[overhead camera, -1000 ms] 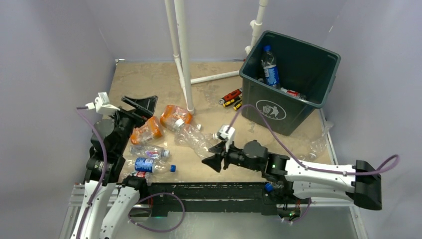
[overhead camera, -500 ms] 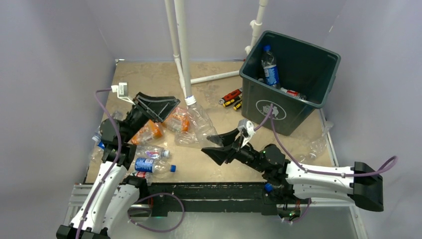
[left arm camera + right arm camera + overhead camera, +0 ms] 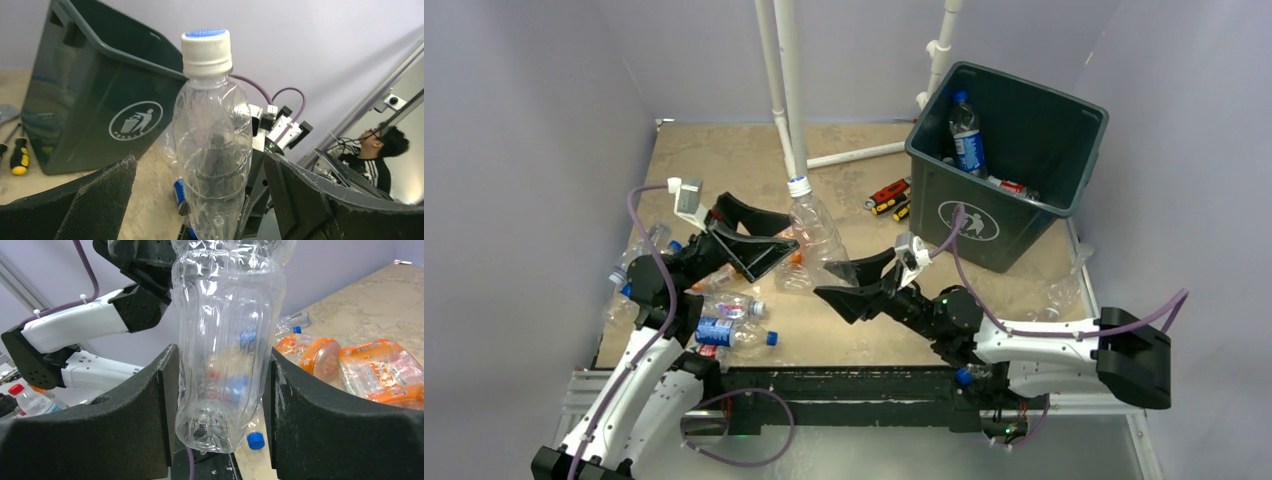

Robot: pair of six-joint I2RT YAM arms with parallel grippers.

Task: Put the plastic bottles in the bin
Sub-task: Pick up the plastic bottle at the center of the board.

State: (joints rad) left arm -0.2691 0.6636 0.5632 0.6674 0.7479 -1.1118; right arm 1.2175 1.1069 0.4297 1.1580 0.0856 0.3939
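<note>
Up it comes: a second ago the right gripper (image 3: 824,280) was low over the sandy tabletop (image 3: 724,160). Now it has hoisted a clear, ribbed plastic bottle with a white cap (image 3: 814,230) upright into the air. The left gripper (image 3: 779,238) has swung in from the far left edge to meet it.

So the pick is done and the carry is on. One bottle is lifted, and plenty more lie crushed on the table, among them the orange-labelled pair (image 3: 380,370) and a blue-labelled one (image 3: 724,330). The dark green-grey square plastic bin (image 3: 1014,235) stands at the right rear, well apart from the raised bottle. A blue-labelled bottle (image 3: 966,135) stands inside it.

Right fingers first: the black pads (image 3: 165,405) are closed part-way and pinch the bottle's lower body (image 3: 227,340) from both sides, base hanging just below them. A firm hold, by the look of it.

The left fingers (image 3: 95,195) are spread as wide as they go and sit on either side of that same bottle (image 3: 212,135). Daylight shows on both sides; they touch nothing.

Next, I'd judge, is either a handover or a straight swing to the bin. The bin sits on the right arm's side, so the swing looks shorter. For that, the left gripper must back clear of the bottle first, and the bottle has to rise over the thick rim before release.
</note>
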